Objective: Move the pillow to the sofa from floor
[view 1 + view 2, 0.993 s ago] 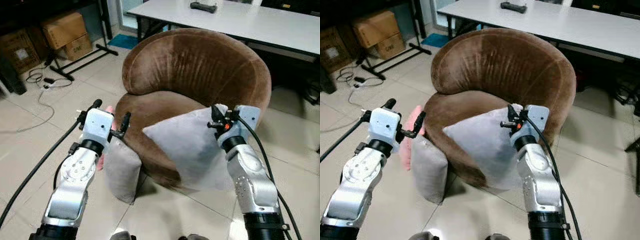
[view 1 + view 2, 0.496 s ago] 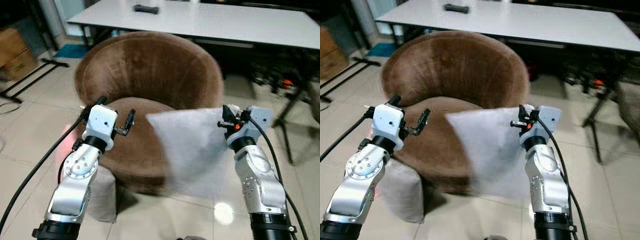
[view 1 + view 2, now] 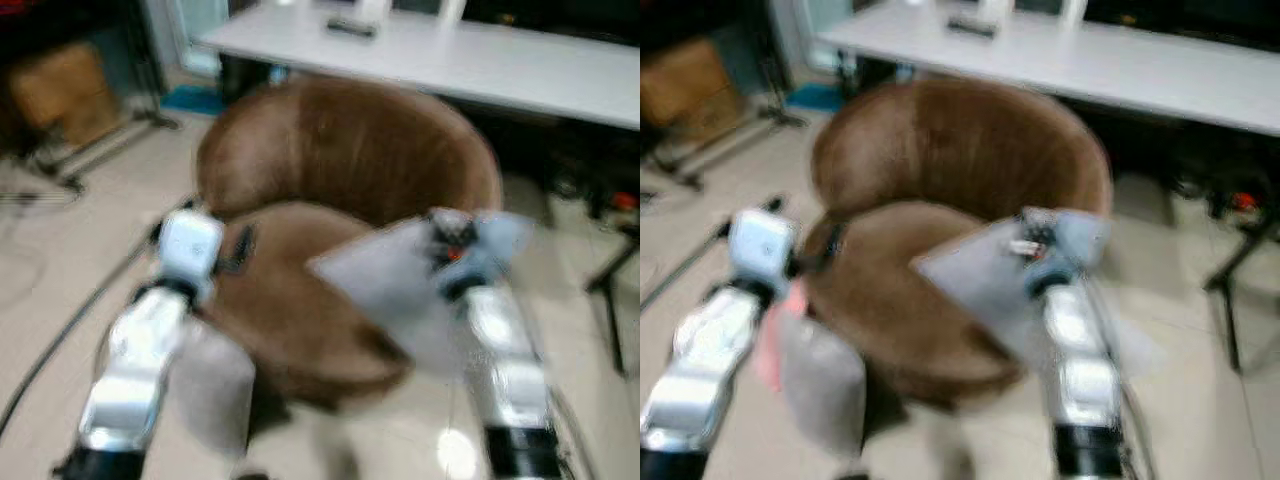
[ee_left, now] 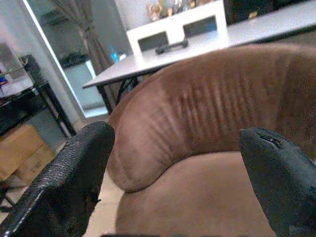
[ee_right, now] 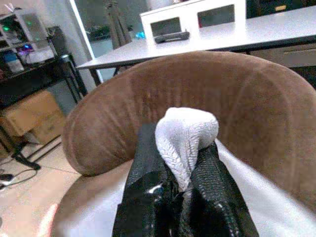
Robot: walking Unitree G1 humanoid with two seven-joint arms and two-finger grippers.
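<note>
Hovering beside the sofa's [image 3: 340, 180] left flank, the left gripper [image 3: 235, 250] has its two black fingers [image 4: 74, 177] spread wide with nothing between them; its wrist view looks between them at the brown backrest and seat. Below that arm, a second grey cushion [image 3: 215, 385] stands on the tiled floor [image 3: 60, 300] against the sofa's front left side, with something pink [image 3: 770, 340] showing just beside it (too blurred to identify). Cardboard boxes [image 3: 60, 85] sit far off to the left under a dark shelf.

The sofa is a round brown tub chair with a high curved back. Over its seat, toward the right, the pillow [image 3: 385, 280] is a pale grey square held up off the floor, tilted with one corner pointing left above the seat cushion. The right gripper [image 5: 180, 190] is clenched on a bunched corner of the pillow, the fabric pinched between its fingers and bulging out above them.

Behind the sofa runs a long white desk [image 3: 520, 70] carrying a small dark object [image 5: 170, 36]. Both eye views are motion-blurred.
</note>
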